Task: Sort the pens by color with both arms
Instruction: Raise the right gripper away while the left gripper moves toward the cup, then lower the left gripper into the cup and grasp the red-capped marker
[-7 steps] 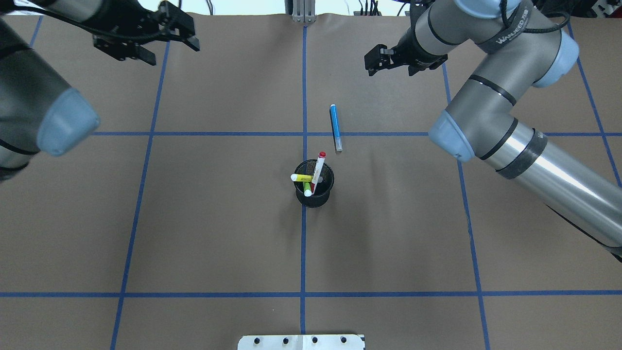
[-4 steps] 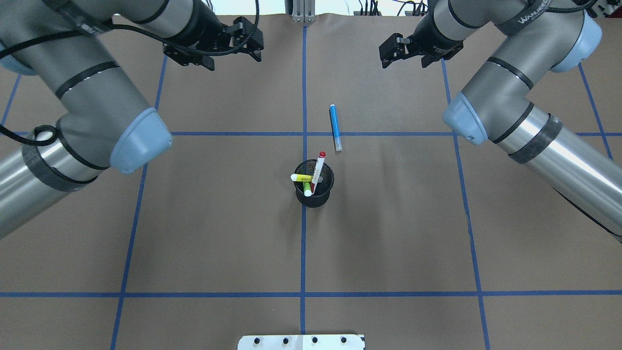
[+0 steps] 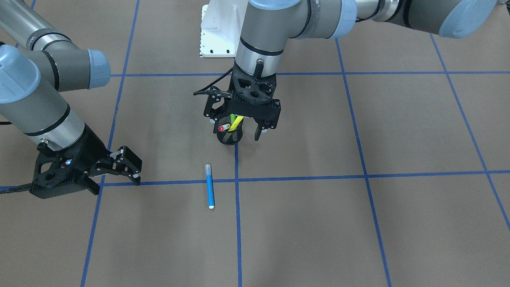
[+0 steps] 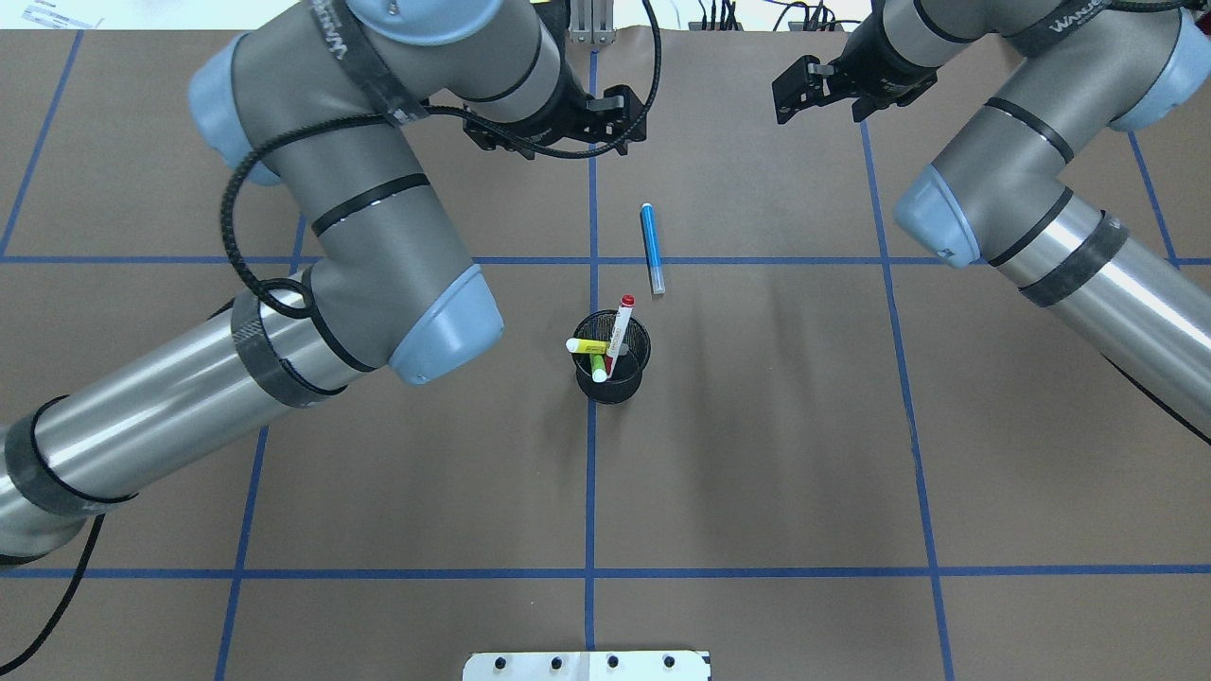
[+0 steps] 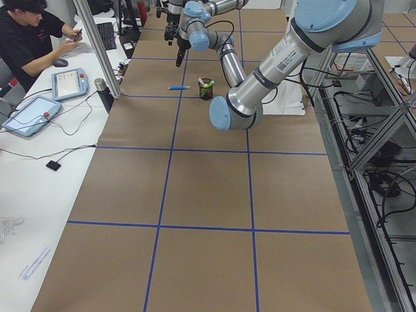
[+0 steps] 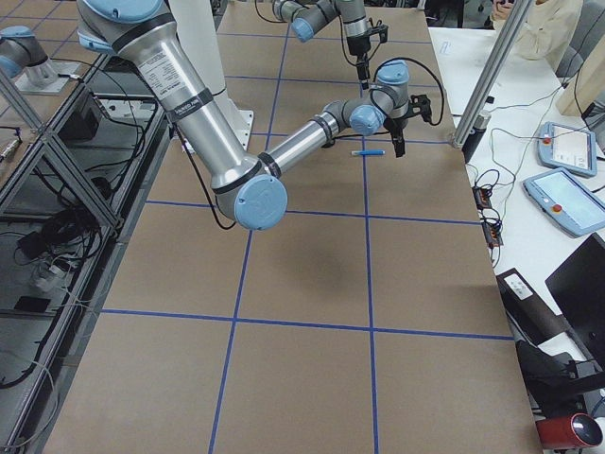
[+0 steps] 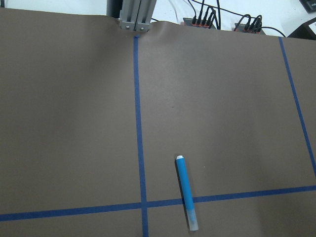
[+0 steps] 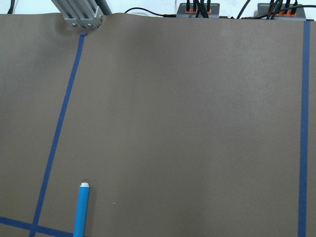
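The jaws of the left gripper [image 3: 236, 128] stand spread, with nothing between them. The jaws of the right gripper [image 3: 137, 172] are spread too and hold nothing. Neither wrist view shows any finger, so this can be read only from the front-facing and overhead views.

In the front-facing view the left gripper stands before the top of the black mesh cup [image 4: 613, 383] and covers a part of it. The overhead view corrects this: there the same gripper appears well apart from the cup, beyond the blue pen [image 4: 652, 248] and near the far edge of the table [image 4: 757, 426]. Probably it hangs high above the paper, but I cannot tell the height surely.

The blue pen lies flat on the table, just beyond the cup and a little to the robot's right of the middle tape line, across one cross line. It touches neither gripper. It lies between the two and nearer to the robot than the right one. The left wrist view has it whole, low in the middle; the right wrist view cuts it at the lower left corner.

The red-capped pen [image 4: 621, 331], the yellow pen [image 4: 587, 346] and the green pen [image 4: 598, 364] stand tilted in the cup, each leaning to another side.

Only the exterior left view shows a person [image 5: 26, 39] sitting at the desk beside the table.
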Tool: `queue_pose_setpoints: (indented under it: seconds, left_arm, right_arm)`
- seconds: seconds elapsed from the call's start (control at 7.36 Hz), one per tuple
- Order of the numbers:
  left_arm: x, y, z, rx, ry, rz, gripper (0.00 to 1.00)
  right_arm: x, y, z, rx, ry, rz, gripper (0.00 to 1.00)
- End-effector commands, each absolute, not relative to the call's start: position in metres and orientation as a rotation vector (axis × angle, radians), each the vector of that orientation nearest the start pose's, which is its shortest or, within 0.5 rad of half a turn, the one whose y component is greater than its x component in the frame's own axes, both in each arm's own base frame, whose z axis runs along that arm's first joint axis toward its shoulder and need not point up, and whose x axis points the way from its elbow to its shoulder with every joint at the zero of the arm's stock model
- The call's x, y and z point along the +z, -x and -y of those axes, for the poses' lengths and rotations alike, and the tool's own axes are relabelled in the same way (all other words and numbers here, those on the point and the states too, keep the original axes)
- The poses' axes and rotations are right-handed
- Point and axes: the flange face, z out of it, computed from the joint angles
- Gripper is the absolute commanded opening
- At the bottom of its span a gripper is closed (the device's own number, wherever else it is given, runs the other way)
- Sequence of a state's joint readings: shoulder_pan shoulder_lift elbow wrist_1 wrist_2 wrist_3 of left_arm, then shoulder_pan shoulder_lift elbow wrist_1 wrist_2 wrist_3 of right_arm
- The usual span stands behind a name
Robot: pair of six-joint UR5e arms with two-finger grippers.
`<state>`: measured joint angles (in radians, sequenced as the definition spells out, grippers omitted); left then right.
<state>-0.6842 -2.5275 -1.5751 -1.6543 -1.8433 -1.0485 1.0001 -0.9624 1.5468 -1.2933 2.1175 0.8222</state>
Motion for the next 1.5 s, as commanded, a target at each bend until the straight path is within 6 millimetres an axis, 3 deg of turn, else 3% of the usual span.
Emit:
queue_pose_setpoints:
  seconds: [0.0, 0.14, 0.41, 0.95, 1.36]
  left_arm:
    - [0.07, -0.522, 0.499, 0.13, -0.396, -0.945, 0.94]
    - [0.079, -0.551, 0.488, 0.167, -0.4, -0.911, 0.91]
    - [0.082, -0.574, 0.476, 0.187, -0.389, -0.905, 0.88]
    - [0.092, -0.59, 0.475, 0.266, -0.419, -0.865, 0.65]
    - [0.093, -0.599, 0.463, 0.288, -0.426, -0.858, 0.59]
  right_arm:
    - [0.28, 0.304, 0.638, 0.006, -0.311, 0.923, 0.98]
    - [0.282, 0.303, 0.639, 0.009, -0.308, 0.92, 0.98]
    - [0.279, 0.303, 0.639, 0.006, -0.311, 0.924, 0.98]
    - [0.28, 0.304, 0.639, 0.006, -0.309, 0.922, 0.98]
    - [0.277, 0.302, 0.643, 0.012, -0.312, 0.923, 0.98]
